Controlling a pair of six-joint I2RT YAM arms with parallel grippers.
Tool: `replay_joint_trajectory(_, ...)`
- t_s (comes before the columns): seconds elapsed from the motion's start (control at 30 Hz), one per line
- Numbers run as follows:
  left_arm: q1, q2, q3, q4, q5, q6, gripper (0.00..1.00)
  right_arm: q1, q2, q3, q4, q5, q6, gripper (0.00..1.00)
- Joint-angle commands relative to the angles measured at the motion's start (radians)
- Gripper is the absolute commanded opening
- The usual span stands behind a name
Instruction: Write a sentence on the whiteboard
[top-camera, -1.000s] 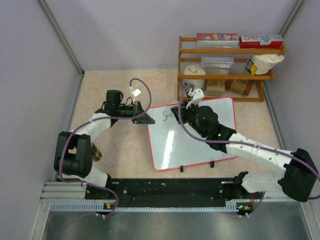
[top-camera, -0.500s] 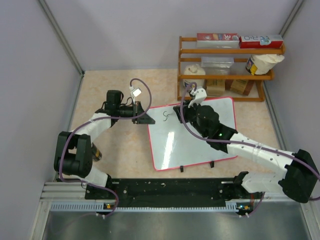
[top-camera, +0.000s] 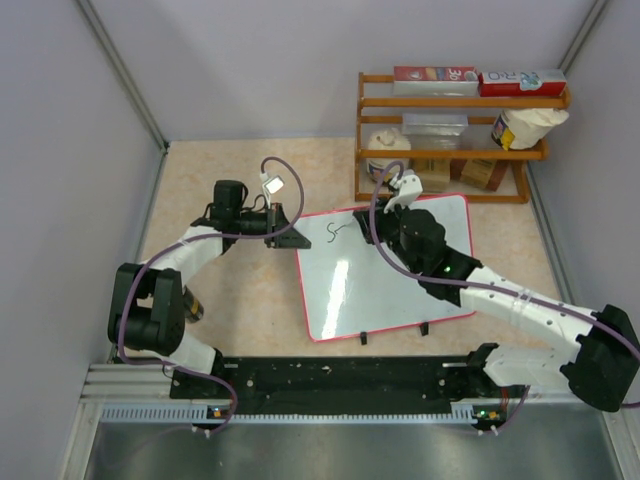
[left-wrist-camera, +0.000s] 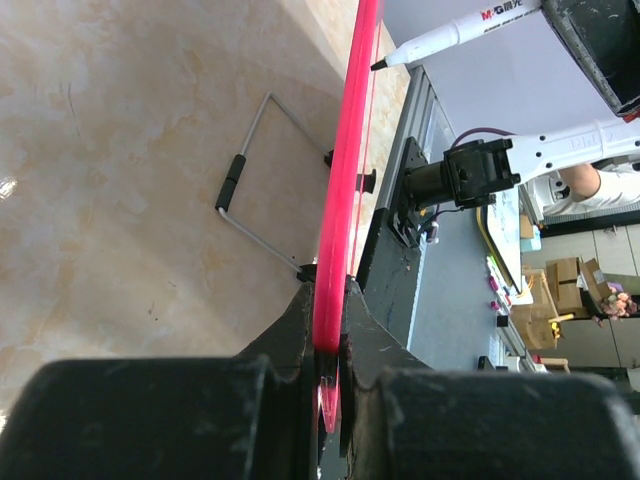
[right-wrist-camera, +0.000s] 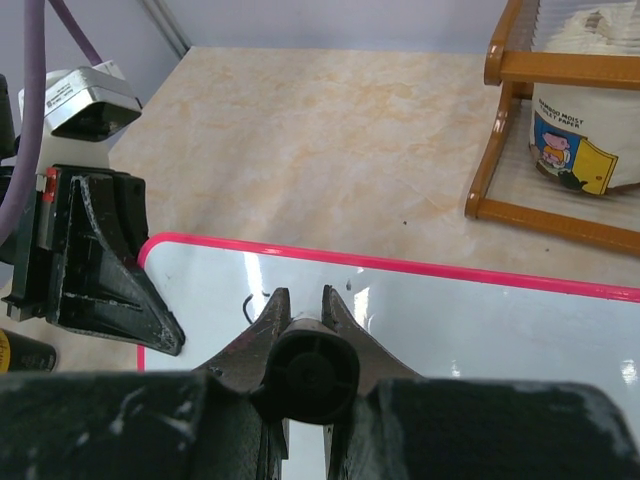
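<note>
The whiteboard (top-camera: 345, 290), white with a thin red frame, lies on the table near the centre. My left gripper (top-camera: 296, 238) is shut on its upper left edge; the left wrist view shows the red frame (left-wrist-camera: 345, 150) pinched between the jaws of the left gripper (left-wrist-camera: 330, 292). My right gripper (top-camera: 372, 226) is over the board's top part, shut on a white pen (left-wrist-camera: 450, 35) whose black end cap (right-wrist-camera: 305, 375) fills the jaws of the right gripper (right-wrist-camera: 300, 297). Of the sentence (top-camera: 334, 233), a black "S" and a short stroke (right-wrist-camera: 250, 305) show.
A wooden rack (top-camera: 450, 152) stands at the back right, just beyond the board, holding boxes, a jar and bags. Two small black feet (top-camera: 363, 338) stick out from the board's near edge. Grey walls close in the left, back and right sides.
My right gripper has slid to the right along the top of the board with the pen, and a short stroke has appeared after the "S". The left arm has not moved.
</note>
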Motion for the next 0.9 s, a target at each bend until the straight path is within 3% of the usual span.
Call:
replay_joint_trajectory(0.0,-0.051,-0.002,-0.01,-0.044,-0.131,0.136,0.0,-0.014,-0.042,-0.003,0.044,-0.05,-0.012,0.0)
replay_joint_trajectory(0.87,-0.056,0.0,-0.01,-0.046,-0.131,0.139,0.0,-0.015,0.042,0.082,0.044,-0.034,-0.06,0.0)
